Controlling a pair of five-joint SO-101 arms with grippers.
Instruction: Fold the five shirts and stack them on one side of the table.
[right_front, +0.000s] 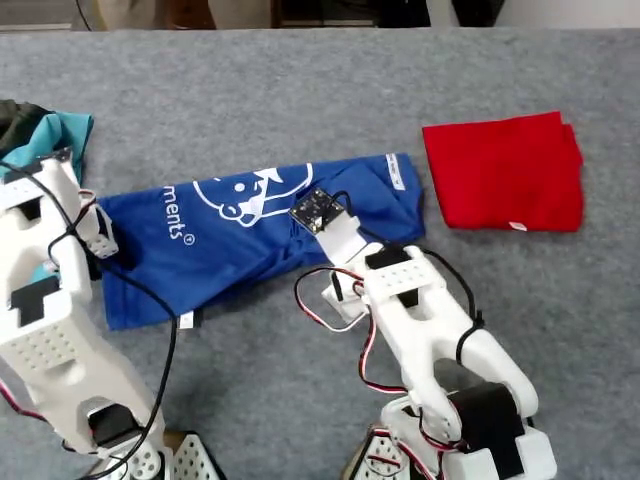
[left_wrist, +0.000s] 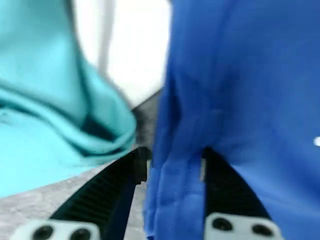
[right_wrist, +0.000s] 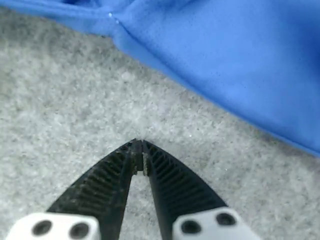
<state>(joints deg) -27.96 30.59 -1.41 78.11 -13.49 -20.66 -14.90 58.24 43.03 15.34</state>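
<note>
Grey felt cover (right_front: 300, 80); tan objects (right_front: 190, 12) beyond far edge.

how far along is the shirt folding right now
Done: one red shirt lies folded at the table's right side. In hand: the left gripper is closing on an edge of the blue shirt, spread mid-table; the right gripper is shut, empty. Left: the bunched teal shirt, plus stacking.

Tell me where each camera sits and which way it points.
High view: fixed above the table, looking down; left arm and right arm show.
Left wrist view: on that arm, looking along the left gripper, closing on the blue shirt beside the teal shirt.
Right wrist view: on that arm, looking down past the shut right gripper at the table.
Shared: all three show the blue shirt.
</note>
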